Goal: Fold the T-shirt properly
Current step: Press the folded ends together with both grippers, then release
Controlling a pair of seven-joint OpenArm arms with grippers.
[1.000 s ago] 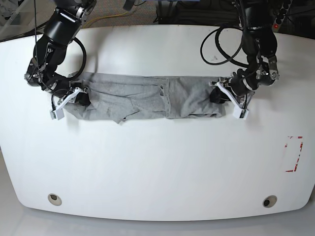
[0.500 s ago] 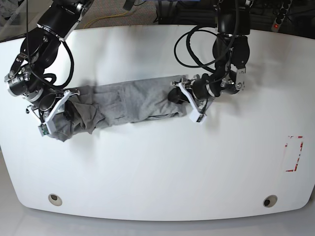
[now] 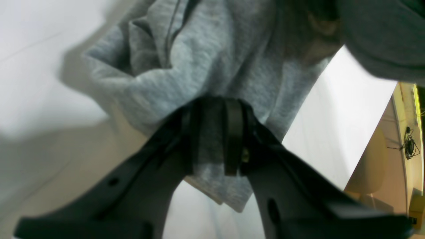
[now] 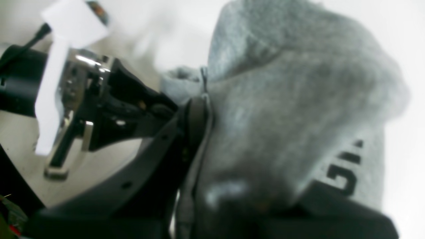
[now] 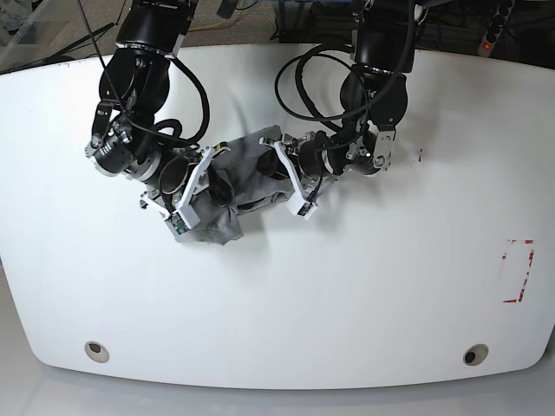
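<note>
While both arms reach in from the table's far edge, the T-shirt hangs bunched between them, a crumpled grey mass above the middle of the far half of the white top, a little toward the edge where the right arm works. The cloth is gathered into thick folds, and its lower part hangs down, crumpled.

The left gripper is clamped on the T-shirt: in its wrist view the two dark fingers stand close together with a strip of grey knit pressed between them, and more cloth fans out beyond them and hangs below the pads. The white table shows on both sides of that cloth.

The right gripper also holds the T-shirt. In its wrist view a dark finger lies tight against a hemmed edge of the fabric, and the bulk of the shirt billows over the other side, hiding the second finger; the jaws are nearly closed on the cloth. Dark lettering shows on the fabric near that view's lower corner, too blurred to read. The other arm's gripper hardware shows in the same view, near the cloth.

A red-marked rectangle lies near the table's edge on the left arm's side, well apart from the shirt.
</note>
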